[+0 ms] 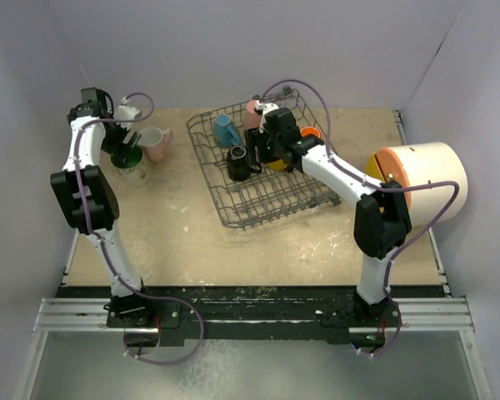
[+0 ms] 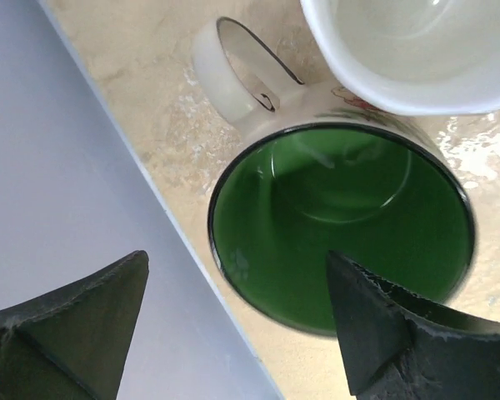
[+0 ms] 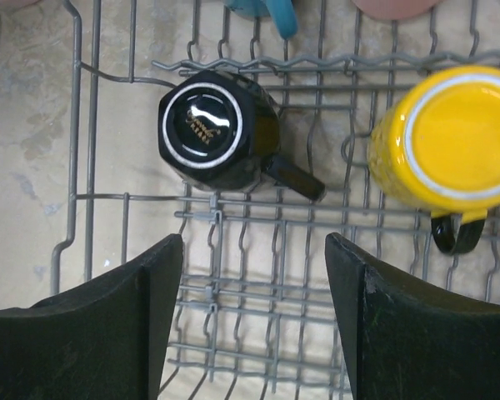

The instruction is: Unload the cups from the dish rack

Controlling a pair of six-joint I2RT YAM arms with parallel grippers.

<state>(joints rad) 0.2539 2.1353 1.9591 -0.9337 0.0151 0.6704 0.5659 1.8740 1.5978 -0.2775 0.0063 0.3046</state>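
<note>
The dark grey wire dish rack (image 1: 271, 204) stands in the middle of the table. In it I see a blue cup (image 1: 226, 131), a black cup (image 1: 237, 163), a pink tumbler (image 1: 252, 112) and an orange cup (image 1: 310, 133). My right gripper (image 1: 258, 154) hovers open over the rack floor (image 3: 258, 283), just short of the upside-down black cup (image 3: 217, 129) and left of an upside-down yellow cup (image 3: 450, 137). My left gripper (image 2: 237, 258) is open astride the near rim of the upright green-lined cream mug (image 2: 342, 225) on the table, next to a pale pink mug (image 1: 156, 143).
A big white cylinder with an orange end (image 1: 421, 179) lies at the right edge of the table. The grey side wall (image 2: 67, 167) runs close beside the cream mug and my left fingers. Bare tabletop (image 1: 175, 242) lies in front of the rack.
</note>
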